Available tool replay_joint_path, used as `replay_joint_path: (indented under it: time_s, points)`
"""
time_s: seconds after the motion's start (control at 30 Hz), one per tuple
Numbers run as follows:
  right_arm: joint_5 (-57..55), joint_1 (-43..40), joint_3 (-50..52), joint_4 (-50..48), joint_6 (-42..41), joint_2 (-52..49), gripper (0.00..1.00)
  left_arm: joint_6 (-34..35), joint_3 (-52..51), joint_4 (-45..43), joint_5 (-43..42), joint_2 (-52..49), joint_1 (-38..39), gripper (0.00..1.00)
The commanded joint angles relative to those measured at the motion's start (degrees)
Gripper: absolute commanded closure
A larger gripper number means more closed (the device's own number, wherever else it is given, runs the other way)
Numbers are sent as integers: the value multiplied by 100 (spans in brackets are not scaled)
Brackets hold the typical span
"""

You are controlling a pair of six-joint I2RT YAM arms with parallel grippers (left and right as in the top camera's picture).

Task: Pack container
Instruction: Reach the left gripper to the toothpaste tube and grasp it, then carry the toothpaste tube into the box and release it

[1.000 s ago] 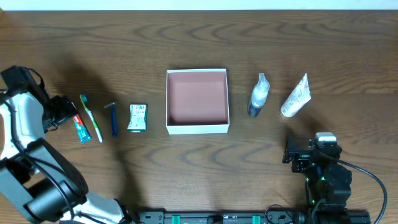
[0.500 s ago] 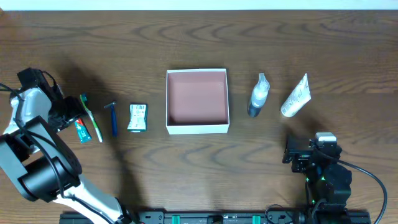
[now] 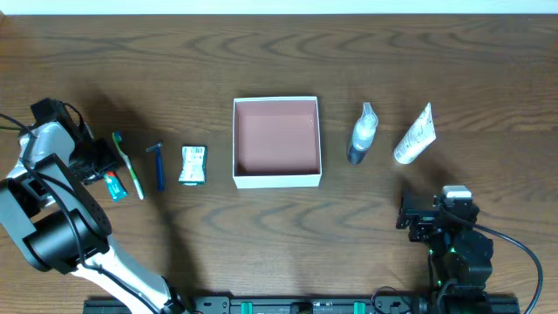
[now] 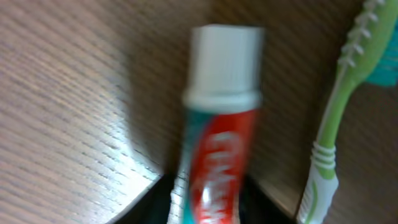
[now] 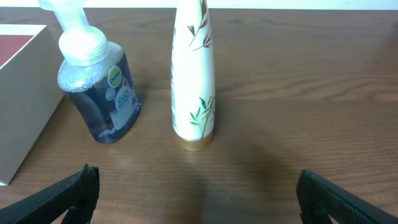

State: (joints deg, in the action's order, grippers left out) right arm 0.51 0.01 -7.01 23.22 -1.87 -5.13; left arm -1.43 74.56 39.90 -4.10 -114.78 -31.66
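While the container (image 3: 277, 180) holds nothing, progress: nil; packing is not yet begun.
Container: square, shallow white cardboard box with a reddish-brown inside, at the middle of the brown wooden surface (image 3: 279, 52).
Unpacked, left group: printed sachet (image 3: 193, 165), blue razor (image 3: 158, 166), green toothbrush (image 3: 129, 166), red-and-teal toothpaste tube (image 3: 112, 181), in a row, with the toothpaste outermost.
Unpacked, right group: foam pump bottle (image 3: 361, 133), white leaf-print tube (image 3: 414, 135).
Left claw (image 3: 100, 170): at the toothpaste tube, dark fingers flanking its lower end in the wrist view. Whether it pinches or merely straddles the tube cannot be told.
Container from left claw: well apart, beyond the toothbrush, razor and sachet.
Right claw (image 5: 199, 199): spread wide, holding nothing, facing the bottle and the leaf-print tube.
Container from right claw: near, ahead and to its left; its white wall shows at the edge of the wrist view.
Remaining, as judged: all six items.
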Motion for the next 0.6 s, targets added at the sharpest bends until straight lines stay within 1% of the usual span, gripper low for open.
replay_joint_path:
  time_s: [0.0, 0.03, 0.1, 0.23, 0.33, 0.47, 0.57]
  points:
    - [37, 37, 17, -7, 66, 46, 1, -24, 15, 9, 44, -177, 4, 81]
    - [37, 37, 17, -7, 66, 46, 1, -22, 17, 9, 28, -153, 9, 86]
    - [37, 37, 17, -7, 66, 46, 1, -11, 44, 52, -48, -63, 13, 90]
    - [37, 37, 17, -7, 66, 46, 1, -2, 116, 238, -90, 321, 66, 92]
    - [37, 37, 17, -7, 66, 46, 1, -2, 254, 511, -269, 824, 216, 92]
    - [37, 37, 17, -7, 66, 46, 1, -4, 470, 960, -739, 1663, 697, 92]
    - [37, 37, 17, -7, 66, 46, 1, -4, 492, 1110, -883, 2319, 1298, 92]
